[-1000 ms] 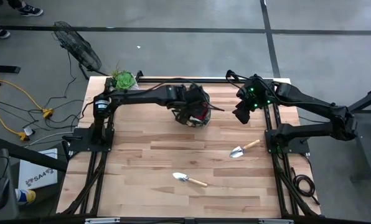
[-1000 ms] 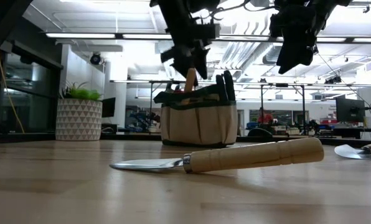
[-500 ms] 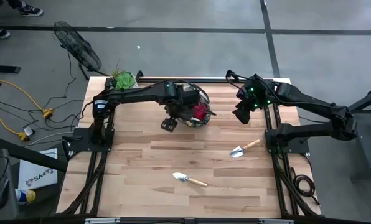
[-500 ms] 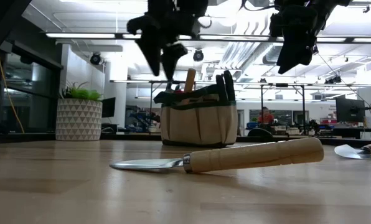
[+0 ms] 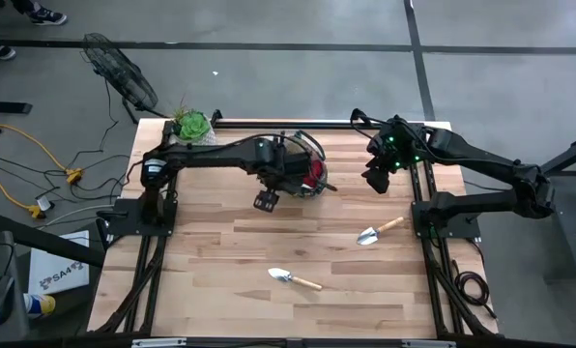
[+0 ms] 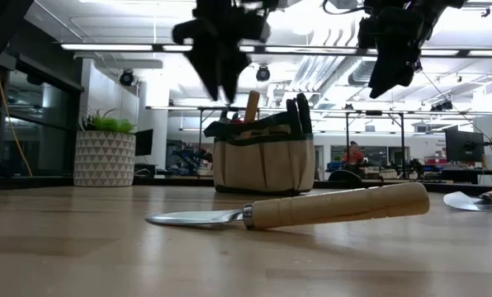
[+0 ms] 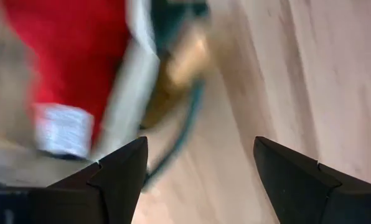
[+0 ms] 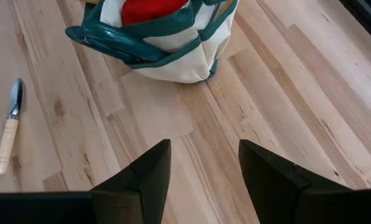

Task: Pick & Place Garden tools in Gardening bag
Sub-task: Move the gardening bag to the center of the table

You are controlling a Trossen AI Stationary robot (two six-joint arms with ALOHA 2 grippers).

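Left gripper hangs above the wooden surface, fingers spread with nothing between them. Just beyond it stands the round beige fabric gardening bag with dark green trim, a red cloth piece showing inside and a pale wooden handle rising from its top. Two silver-bladed trowels with pale wooden handles lie loose, well apart from this gripper: one nearer the front edge, one towards the right arm. Right gripper hovers to the right of the bag, fingers apart, holding nothing.

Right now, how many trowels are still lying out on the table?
2. One trowel lies near the table's front middle; the other trowel lies toward the right side, below the right gripper. More tools may sit hidden inside the gardening bag.
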